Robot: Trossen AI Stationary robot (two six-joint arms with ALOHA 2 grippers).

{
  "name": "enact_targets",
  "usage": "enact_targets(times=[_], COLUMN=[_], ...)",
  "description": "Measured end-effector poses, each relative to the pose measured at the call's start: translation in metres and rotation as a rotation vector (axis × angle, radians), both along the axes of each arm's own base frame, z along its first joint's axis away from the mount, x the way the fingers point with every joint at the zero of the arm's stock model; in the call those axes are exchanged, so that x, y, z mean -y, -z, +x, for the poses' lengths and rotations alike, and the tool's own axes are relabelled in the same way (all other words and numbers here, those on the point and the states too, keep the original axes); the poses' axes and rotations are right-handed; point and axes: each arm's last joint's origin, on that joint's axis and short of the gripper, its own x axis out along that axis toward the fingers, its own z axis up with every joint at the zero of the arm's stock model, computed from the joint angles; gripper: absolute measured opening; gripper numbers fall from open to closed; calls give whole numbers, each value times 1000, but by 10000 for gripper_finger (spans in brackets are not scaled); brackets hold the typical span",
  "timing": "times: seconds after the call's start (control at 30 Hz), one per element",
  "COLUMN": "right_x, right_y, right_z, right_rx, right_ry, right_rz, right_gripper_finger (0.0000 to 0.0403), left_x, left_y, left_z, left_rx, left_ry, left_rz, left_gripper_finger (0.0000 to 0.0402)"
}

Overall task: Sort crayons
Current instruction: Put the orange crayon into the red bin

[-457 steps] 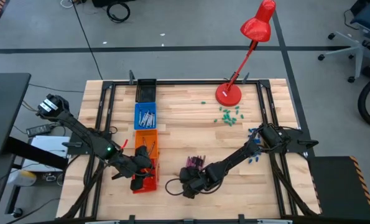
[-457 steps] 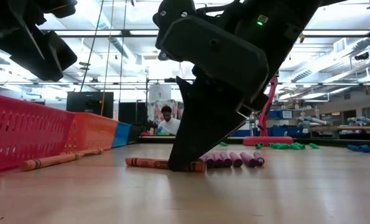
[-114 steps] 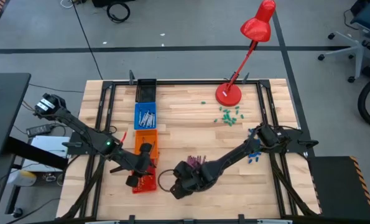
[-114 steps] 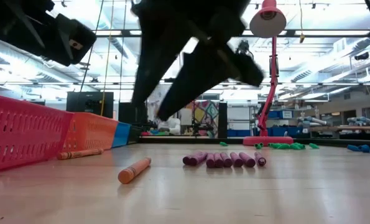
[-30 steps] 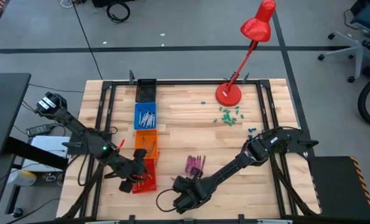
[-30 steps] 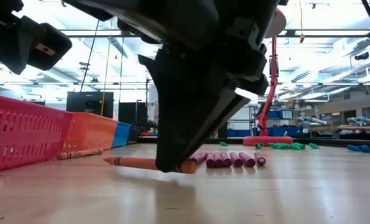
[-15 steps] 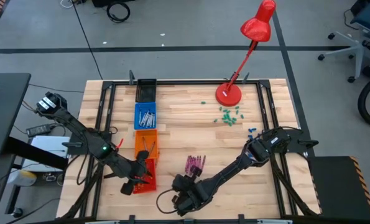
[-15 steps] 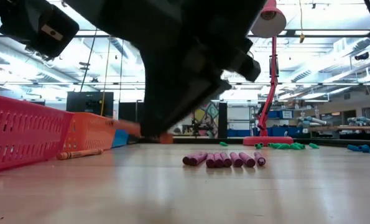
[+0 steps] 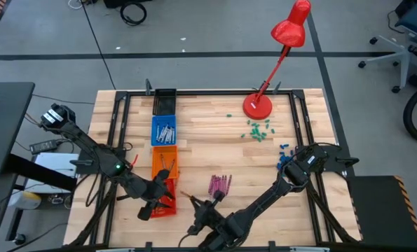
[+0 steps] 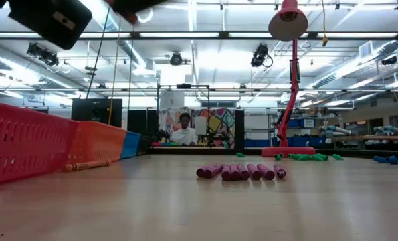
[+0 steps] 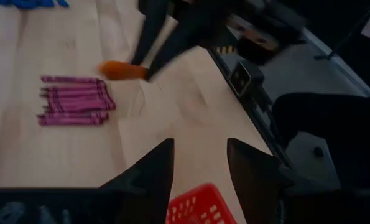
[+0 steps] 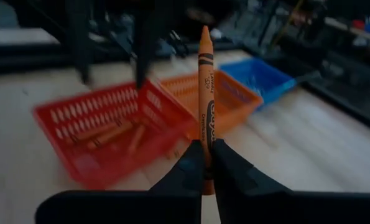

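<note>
Raised above the table's near edge: right gripper (image 12: pixel 204 163), clamped on one orange crayon (image 12: pixel 205 93), label readable. Beside it, over the red basket (image 9: pixel 167 203), left gripper (image 11: pixel 197 163), fingers apart, empty. Farther on, a row of about seven magenta crayons (image 10: pixel 241 171); one loose orange crayon (image 10: pixel 86 164) against the baskets. Beyond, a red lamp (image 9: pixel 258 105).
</note>
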Motion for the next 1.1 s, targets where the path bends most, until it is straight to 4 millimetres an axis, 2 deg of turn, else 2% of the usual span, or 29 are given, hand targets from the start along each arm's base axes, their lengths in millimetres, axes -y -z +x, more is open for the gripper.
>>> enact_targets(times=[0.2,0.4,0.9,1.1], right_x=[-11,-15,-17,-17], right_y=[-15,-23,-23,-23], right_z=[14,19,18,18], right_rx=[49,74,88,89], right_ry=[-79,-116,-113,-112], right_rz=[-46,-68,-57,-57], right_gripper_finger=[27,27,27,27], left_x=[1,3,11,10], left_y=[-6,-11,-22,-22], left_z=[3,4,3,3], left_rx=[72,119,274,276], left_ry=[-6,0,30,28], left_rz=[-9,-29,16,18], left_gripper_finger=[162,162,161,131])
